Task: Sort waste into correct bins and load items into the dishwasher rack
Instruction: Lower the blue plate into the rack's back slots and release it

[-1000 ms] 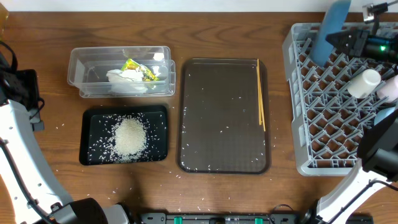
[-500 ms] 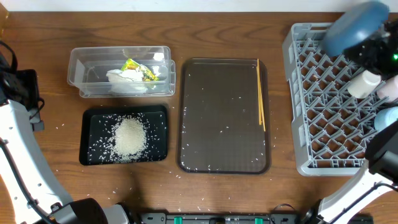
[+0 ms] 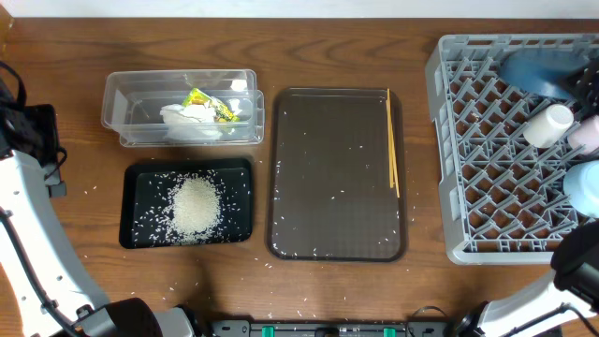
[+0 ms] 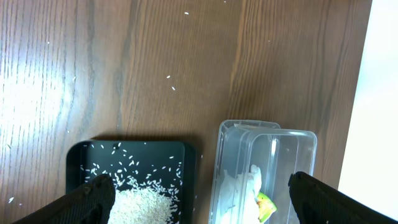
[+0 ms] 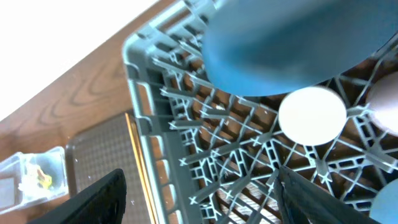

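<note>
The blue bowl (image 3: 536,71) lies in the far corner of the rack (image 3: 445,150) (beside the cup (image 3: 548,124)), with the right gripper (image 5: 199,186) near it and the left gripper (image 4: 200,186) both showing fingers wide apart.

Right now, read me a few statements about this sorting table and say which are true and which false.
1. The chopsticks lie in the dishwasher rack. False: they lie on the brown serving tray, near its right edge.
2. The rice heap sits in the black tray. True.
3. The tissue and the snack wrapper are inside the clear tub. True.
4. The large blue bowl stands on the brown serving tray. False: it is in the dishwasher rack.
5. The left tool is shut on the clear tub. False: it is open and holds nothing.
</note>
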{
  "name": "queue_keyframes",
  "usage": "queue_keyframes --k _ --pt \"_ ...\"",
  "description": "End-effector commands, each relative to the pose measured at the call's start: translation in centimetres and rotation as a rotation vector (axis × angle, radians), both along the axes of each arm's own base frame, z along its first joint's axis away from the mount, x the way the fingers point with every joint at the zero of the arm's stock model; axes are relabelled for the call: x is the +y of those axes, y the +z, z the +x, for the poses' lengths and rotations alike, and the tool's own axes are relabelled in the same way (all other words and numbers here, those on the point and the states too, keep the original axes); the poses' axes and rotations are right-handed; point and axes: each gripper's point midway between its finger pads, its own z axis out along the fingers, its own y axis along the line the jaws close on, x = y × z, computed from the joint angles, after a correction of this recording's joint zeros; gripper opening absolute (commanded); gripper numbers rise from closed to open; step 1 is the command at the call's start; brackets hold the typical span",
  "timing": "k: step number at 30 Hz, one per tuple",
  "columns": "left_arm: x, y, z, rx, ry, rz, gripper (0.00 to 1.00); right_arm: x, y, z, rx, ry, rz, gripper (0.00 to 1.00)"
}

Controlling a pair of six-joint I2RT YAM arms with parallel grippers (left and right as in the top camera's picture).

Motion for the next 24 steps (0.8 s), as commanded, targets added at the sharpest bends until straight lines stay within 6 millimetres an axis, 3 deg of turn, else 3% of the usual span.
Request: queue_keyframes --k 1,6,11,14,16,17,20,22,24 --pt "0.2 0.1 -0.2 0.000 0.017 0.001 0.92 0.9 2.7 0.0 -0.050 -0.001 -0.038 0.76" --pt "0.2 0.1 -0.2 0.000 0.016 0.001 0.92 1.0 2.1 0.7 -0.034 -0.009 -0.080 0.81" --pt "0.2 0.1 -0.2 0.000 0.017 0.001 0.92 -0.2 -0.2 0.0 0.109 -0.106 -0.183 0.69" --pt "0.2 0.1 -0.2 0.000 0.017 0.001 0.92 -0.6 -0.9 -0.8 0.170 -0.127 -0.225 0.54" --pt "0.2 0.1 -0.2 0.000 0.017 0.001 0.92 -1.9 -1.5 -1.6 0.220 -0.190 -0.275 0.52" --pt "0.2 0.1 -0.2 0.000 0.016 0.001 0.92 -2.6 -1.8 -1.9 0.241 -0.221 -0.300 0.54" --pt "0.2 0.1 -0.2 0.000 0.017 0.001 0.92 -3.5 -3.1 -2.3 0.282 -0.263 -0.331 0.74" --pt "0.2 0.1 -0.2 0.000 0.016 0.001 0.92 -2.7 -4.0 -2.4 0.291 -0.242 -0.294 0.77" --pt "0.2 0.1 -0.2 0.000 0.016 0.001 0.92 -0.6 -4.9 -1.9 0.278 -0.178 -0.204 0.80"
